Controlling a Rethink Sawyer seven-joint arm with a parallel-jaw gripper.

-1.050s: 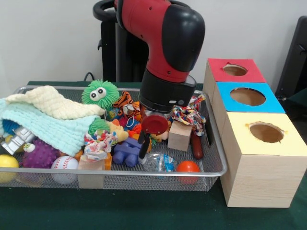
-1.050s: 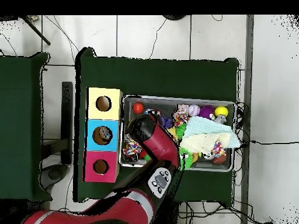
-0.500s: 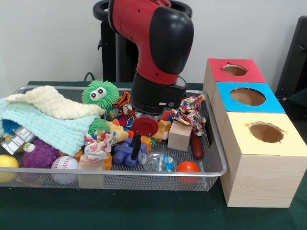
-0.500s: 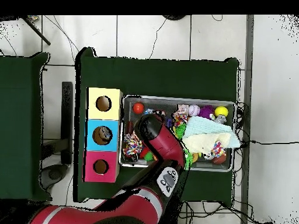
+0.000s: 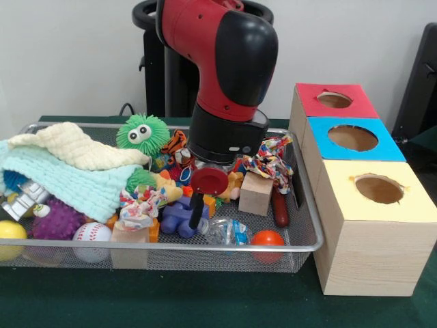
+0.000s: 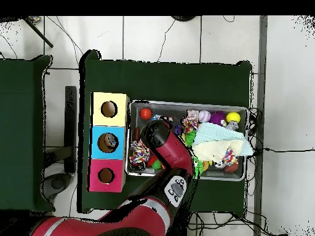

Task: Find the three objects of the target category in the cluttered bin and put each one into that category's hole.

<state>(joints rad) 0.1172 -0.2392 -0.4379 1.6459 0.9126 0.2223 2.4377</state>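
1. Red and black at the middle: found the gripper hanging low in the wire-mesh metal bin, just above the purple moulded plastic toy. Could not tell whether the jaws were released or clenched, nor whether they were grasping anything.
2. Could not name the target category from the scene, so could not place the three wanted objects. Judged them to lie somewhere in the clutter, perhaps partly under the cloths.
3. Judged the step to be a search-and-pick. Advised a straight descent onto one item only, keeping off the knotted patterned rag toy on the left and the clear crinkled bottle on the right. Advised a vertical lift clear of the bin's rim before any travel toward the holes.
4. Counted, left to right:
   - one yellow rubber ball
   - one mint-green knitted cloth
   - one cream knitted cloth
   - one purple spiky ball
   - one white baseball
   - one green fuzzy toy with googly eyes
   - two plain wooden blocks
   - one smooth orange ball
5. Counted three wooden boxes at the right of the bin, one hole in each: yellow-topped, blue-topped, red-topped.
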